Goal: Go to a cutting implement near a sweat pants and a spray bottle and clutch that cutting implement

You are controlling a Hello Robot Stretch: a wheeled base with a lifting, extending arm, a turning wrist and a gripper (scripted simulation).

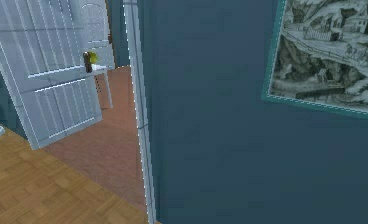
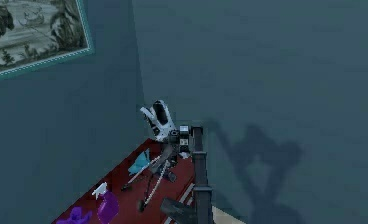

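Note:
In the arm side view my arm [image 2: 200, 170] rises as a dark bar over a dark red tabletop [image 2: 184, 186] set in a corner of teal walls. Two white marked squares [image 2: 158, 119] stand at the arm's far end. From there the gripper [image 2: 138, 192] reaches down-left with two thin grey fingers [image 2: 142, 175] above the tabletop. A pale teal thing [image 2: 142, 160] lies on the table by the fingers, with two purple things [image 2: 92, 211] farther left. I cannot tell whether the gripper holds anything.
A framed grey-green picture [image 2: 32, 35] hangs high on the teal wall; another framed picture [image 1: 327, 55] shows on the forward view's right. A white door [image 1: 47, 65] stands ajar at the left. Beyond the doorway, a reddish floor [image 1: 107, 140] leads to a small white table [image 1: 102, 75].

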